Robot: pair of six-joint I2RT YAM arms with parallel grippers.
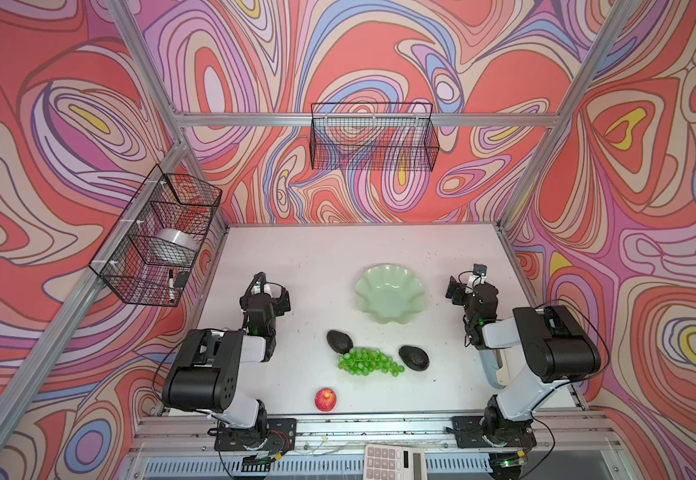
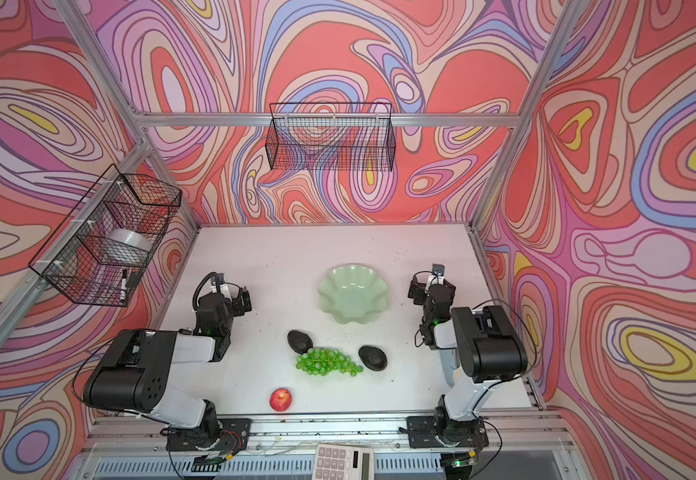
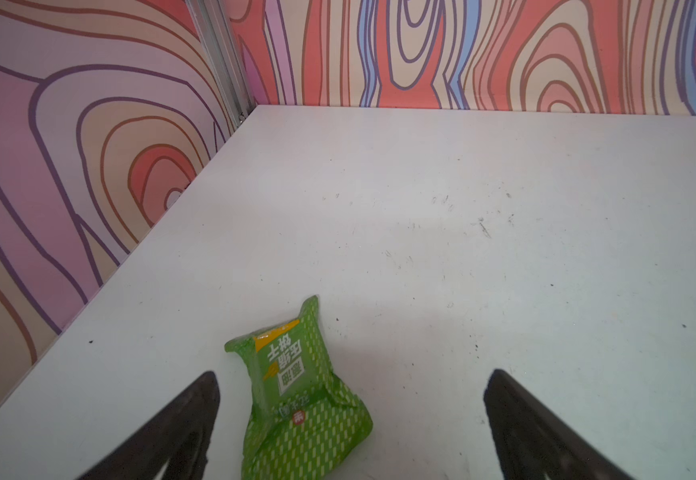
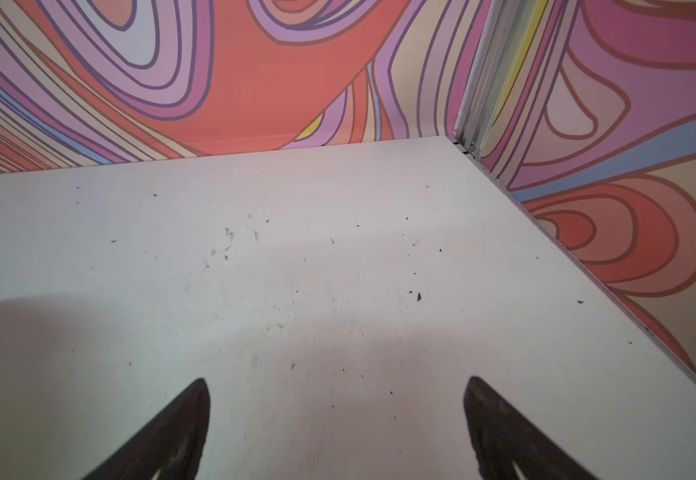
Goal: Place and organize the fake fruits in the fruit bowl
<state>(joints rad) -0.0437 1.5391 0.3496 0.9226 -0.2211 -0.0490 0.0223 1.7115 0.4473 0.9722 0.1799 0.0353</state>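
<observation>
With left gripper (image 3: 350, 384) and right gripper (image 4: 336, 386) spread wide and empty, grasp the likely light, slippery grape bunch (image 1: 365, 361) across its thick middle, between an avocado (image 1: 340, 341) and a second avocado (image 1: 413, 357), midway from empty fruit bowl (image 1: 390, 296) to red apple (image 1: 325, 400).

White table (image 1: 296, 257), mint bowl (image 1: 388, 296), two avocados (image 1: 340, 341), grapes (image 1: 365, 361), apple (image 1: 325, 400), green snack packet (image 3: 296, 395)

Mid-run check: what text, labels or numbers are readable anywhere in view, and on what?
"压缩饼干" (likely; seen upside down): on the green snack packet, left wrist view.
Boxed characters and the red round seal on that packet: too blurred to read.
Calculator keys and display, in both top views: too small to read.
No other text is legible.
</observation>
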